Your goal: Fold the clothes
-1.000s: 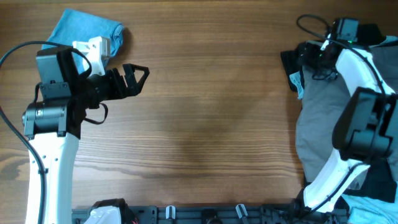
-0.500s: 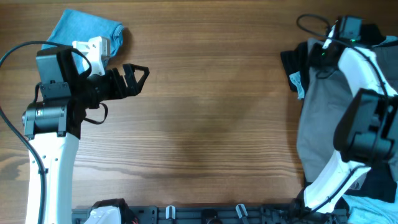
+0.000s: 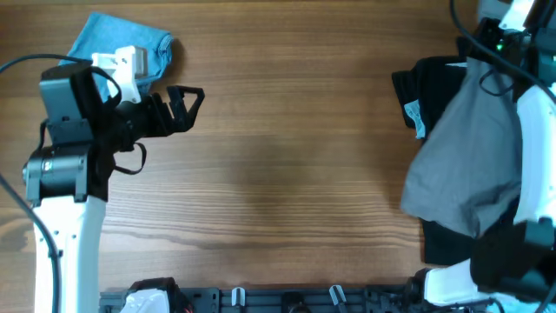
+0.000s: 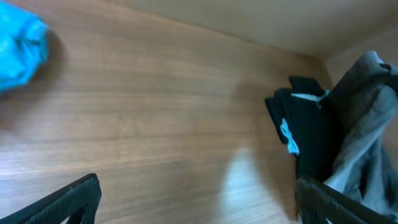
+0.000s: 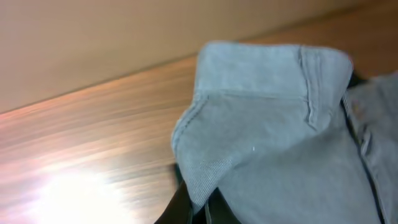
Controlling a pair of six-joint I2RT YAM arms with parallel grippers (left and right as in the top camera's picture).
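The clothes lie piled at the right edge of the table. Uppermost are grey shorts, lifted at their far end and draping down over a black garment. My right gripper is up at the far right, shut on a fold of the grey shorts. In the right wrist view the jaws pinch that fold's edge. My left gripper hovers open over the left of the table, nothing between its fingers. Its wrist view shows the grey shorts and the black garment far ahead.
A folded light-blue cloth lies at the far left corner, behind my left arm, and shows as a blue shape in the left wrist view. A small light-blue scrap peeks out beside the black garment. Bare wood table spans the middle.
My right gripper closed on the grey shorts and rose toward the far right, pulling the fabric up so it now hangs and drapes. My left arm shifted slightly and stays open.
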